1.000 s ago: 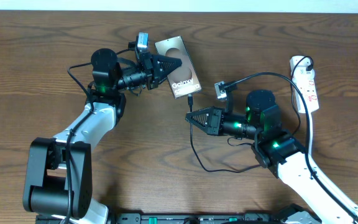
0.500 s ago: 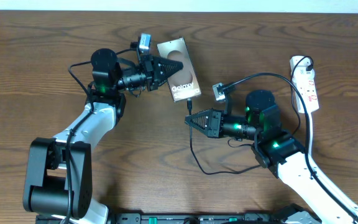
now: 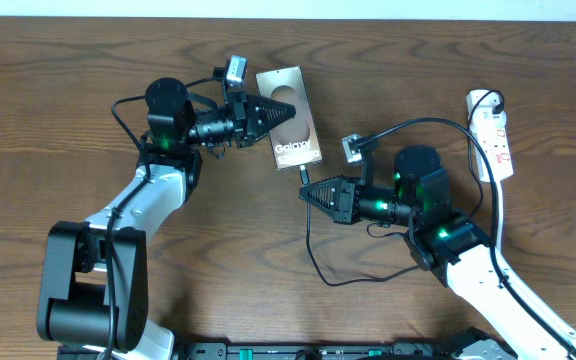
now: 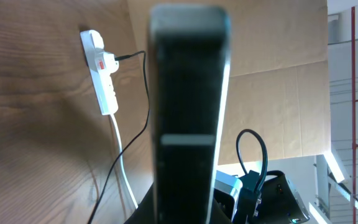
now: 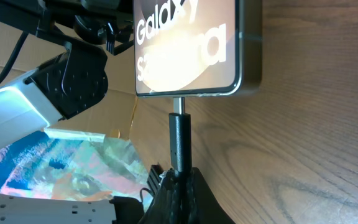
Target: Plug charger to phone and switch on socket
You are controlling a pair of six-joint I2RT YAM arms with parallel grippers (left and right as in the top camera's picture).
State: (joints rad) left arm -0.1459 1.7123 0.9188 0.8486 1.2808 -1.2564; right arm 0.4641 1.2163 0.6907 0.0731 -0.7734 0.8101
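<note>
Across the dark wood-grain table (image 3: 68, 120), we see the phone (image 3: 299, 142) upper centre, clamped in the left gripper (image 3: 286, 108), right gripper (image 3: 304, 188) pinched on the charger (image 3: 309, 235) plug touching its lower edge, socket (image 3: 492, 133) far right, pale wall (image 3: 368, 8) along the top.

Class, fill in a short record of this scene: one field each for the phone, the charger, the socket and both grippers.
left gripper: shut on the phone, at its side edge
right gripper: shut on the charger plug
phone: logo side up, slanted in the overhead view
charger: plug tip at the phone's bottom edge, bare metal showing
socket: far right; a black cable reaches it; switch state unclear
</note>
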